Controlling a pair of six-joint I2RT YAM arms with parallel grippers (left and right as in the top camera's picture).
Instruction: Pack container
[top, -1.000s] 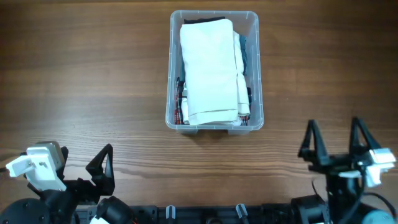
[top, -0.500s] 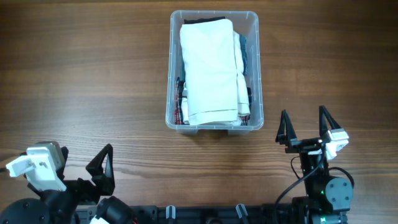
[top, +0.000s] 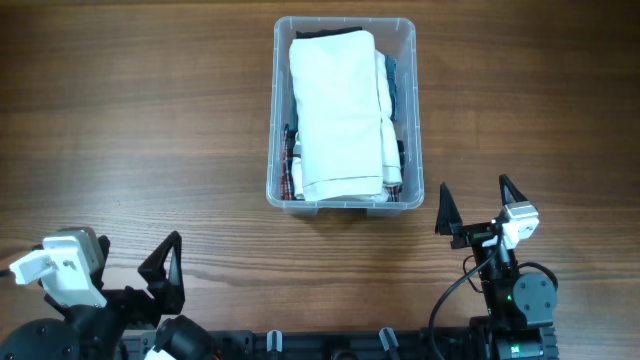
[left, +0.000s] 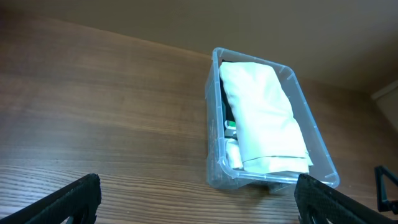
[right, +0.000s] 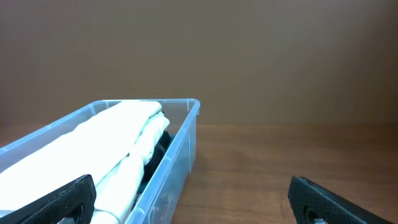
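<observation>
The clear plastic container (top: 412, 110) stands at the table's far middle. It holds a folded white cloth (top: 338, 110) on top of darker clothes. It also shows in the left wrist view (left: 214, 124) and the right wrist view (right: 180, 146). My left gripper (top: 165, 275) is open and empty near the front left edge, far from the container. My right gripper (top: 478, 205) is open and empty at the front right, just right of the container's near right corner. Its jaws point up at the table's far side.
The wooden table (top: 140, 130) is bare on both sides of the container. The arm bases sit along the front edge.
My right arm has come down and swung left, from the far front right to just right of the container's near right corner. The left arm has not moved.
</observation>
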